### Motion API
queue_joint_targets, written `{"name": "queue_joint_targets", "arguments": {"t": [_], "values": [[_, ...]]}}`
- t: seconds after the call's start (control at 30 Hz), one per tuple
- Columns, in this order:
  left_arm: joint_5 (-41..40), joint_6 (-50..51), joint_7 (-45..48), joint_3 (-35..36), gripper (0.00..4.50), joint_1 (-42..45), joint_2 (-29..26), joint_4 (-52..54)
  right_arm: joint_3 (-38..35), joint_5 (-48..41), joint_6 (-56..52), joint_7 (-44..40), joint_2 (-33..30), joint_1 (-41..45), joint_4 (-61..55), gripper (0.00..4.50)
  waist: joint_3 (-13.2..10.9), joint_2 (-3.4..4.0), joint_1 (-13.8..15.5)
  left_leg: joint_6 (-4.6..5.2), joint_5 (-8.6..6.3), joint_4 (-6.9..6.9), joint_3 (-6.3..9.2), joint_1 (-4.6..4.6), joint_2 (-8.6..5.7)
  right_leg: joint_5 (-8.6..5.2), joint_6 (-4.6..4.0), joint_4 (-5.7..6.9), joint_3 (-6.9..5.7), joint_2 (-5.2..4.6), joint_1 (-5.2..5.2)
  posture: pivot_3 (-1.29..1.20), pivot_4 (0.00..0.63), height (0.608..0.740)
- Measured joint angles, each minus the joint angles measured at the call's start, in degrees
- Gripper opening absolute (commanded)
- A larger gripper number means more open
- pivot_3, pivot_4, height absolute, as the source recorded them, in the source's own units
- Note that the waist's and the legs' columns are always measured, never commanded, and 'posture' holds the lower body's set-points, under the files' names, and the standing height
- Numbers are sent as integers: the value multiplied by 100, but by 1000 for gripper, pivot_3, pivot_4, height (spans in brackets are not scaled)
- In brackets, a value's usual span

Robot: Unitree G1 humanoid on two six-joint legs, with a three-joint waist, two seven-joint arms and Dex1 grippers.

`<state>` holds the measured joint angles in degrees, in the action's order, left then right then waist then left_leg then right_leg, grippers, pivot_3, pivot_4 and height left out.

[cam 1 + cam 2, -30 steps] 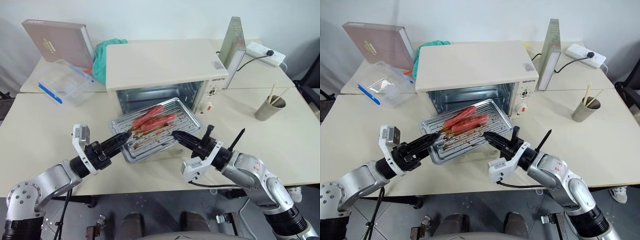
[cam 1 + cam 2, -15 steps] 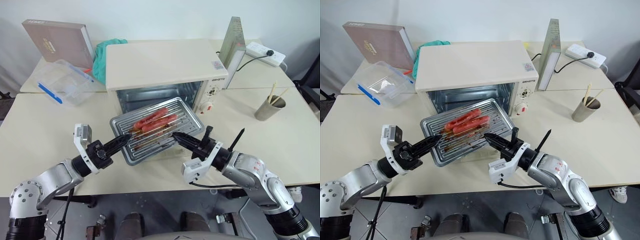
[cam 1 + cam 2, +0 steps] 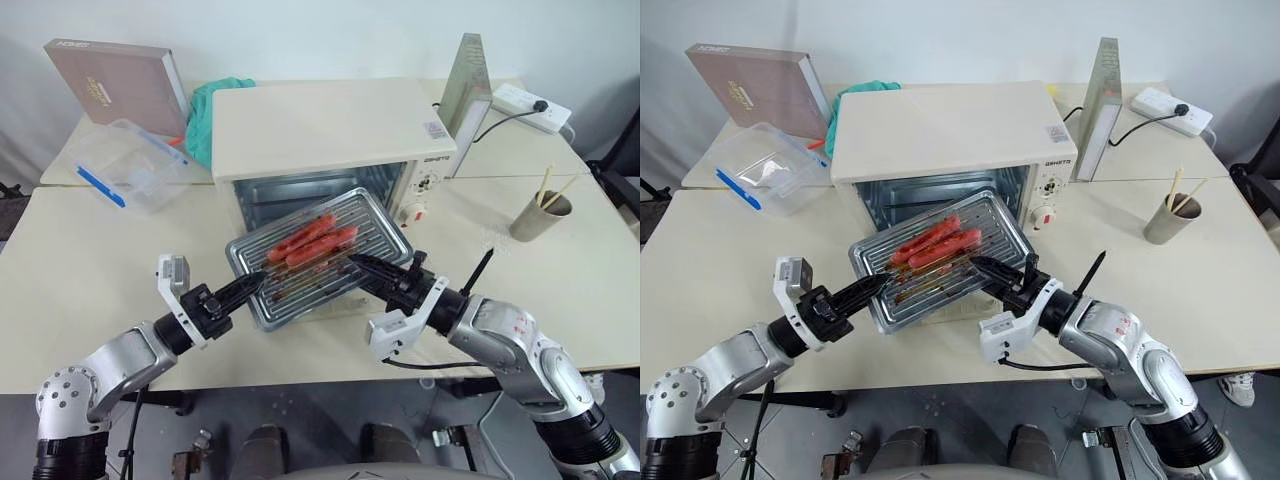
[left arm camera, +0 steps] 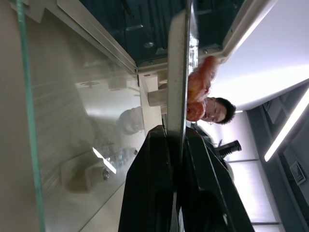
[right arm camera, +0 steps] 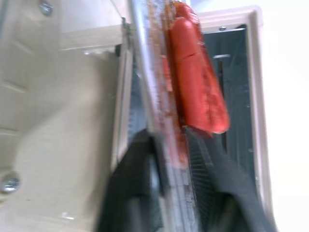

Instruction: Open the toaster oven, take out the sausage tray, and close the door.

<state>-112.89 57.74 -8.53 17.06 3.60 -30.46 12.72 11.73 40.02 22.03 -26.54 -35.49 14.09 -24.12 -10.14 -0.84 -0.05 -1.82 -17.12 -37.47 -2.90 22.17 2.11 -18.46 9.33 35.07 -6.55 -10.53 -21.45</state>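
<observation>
We've got the sausage tray (image 3: 318, 256) lifted just in front of the toaster oven (image 3: 335, 135). L gripper (image 3: 253, 283) is clamped on its near-left edge; R gripper (image 3: 362, 263) straddles the right edge, can't tell if it's gripping. Bare tabletop (image 3: 60, 260) lies either side.

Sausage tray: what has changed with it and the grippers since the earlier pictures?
The left gripper still holds the left rim of the tray, as before. The tray rose a little and shifted slightly to the right. The right gripper stays at the tray's right rim. The oven stays open and in place.
</observation>
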Motion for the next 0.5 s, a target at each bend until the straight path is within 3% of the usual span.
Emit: {"name": "queue_joint_targets", "arguments": {"t": [0.23,0.5], "values": [[63,47,-261,77,0,25,171,-26,-29,-593,303,-163,-192,-181,-80,4490,0,0,6,0,0,-2,0,0,0,0,0,-1,0,0,1,0,150,740],[65,142,-558,168,0,13,288,-20,-124,-1382,663,-418,-631,-325,-54,4490,0,0,11,0,0,-1,0,0,0,0,0,-2,0,0,2,0,150,740]]}}
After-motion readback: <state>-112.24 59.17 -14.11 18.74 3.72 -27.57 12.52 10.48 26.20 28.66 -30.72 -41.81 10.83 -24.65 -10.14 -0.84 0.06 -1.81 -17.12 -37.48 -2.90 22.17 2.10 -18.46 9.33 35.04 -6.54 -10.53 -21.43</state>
